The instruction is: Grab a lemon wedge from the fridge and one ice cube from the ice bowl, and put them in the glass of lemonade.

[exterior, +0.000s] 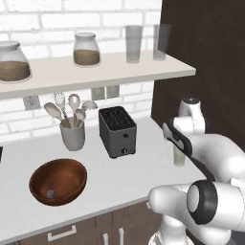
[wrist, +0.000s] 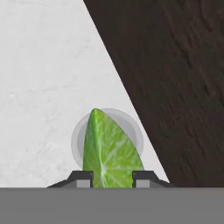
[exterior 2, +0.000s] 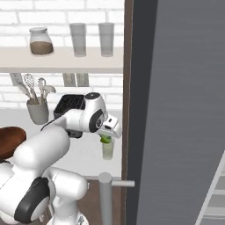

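My gripper (wrist: 112, 178) is shut on the lemon wedge (wrist: 111, 151), a yellowish-green slice pinched between both fingertips. Directly under it lies the round rim of the glass of lemonade (wrist: 78, 131). In the right base view the gripper (exterior 2: 105, 137) hangs just above the glass of lemonade (exterior 2: 107, 150), with the lemon wedge (exterior 2: 105, 139) at its tip. The glass of lemonade (exterior: 179, 158) stands at the counter's right end, partly behind my hand. The ice bowl (exterior: 57, 181) sits at the front left with the ice cube (exterior: 50, 193) inside. The fridge door (exterior 2: 184, 110) stands open at the right.
A dark toaster (exterior: 117, 131) and a grey utensil crock (exterior: 72, 134) stand at the back of the counter. Jars and two tall glasses (exterior: 134, 43) line the shelf above. A dark wooden panel (exterior: 206, 57) closes the counter's right end, close to the lemonade glass.
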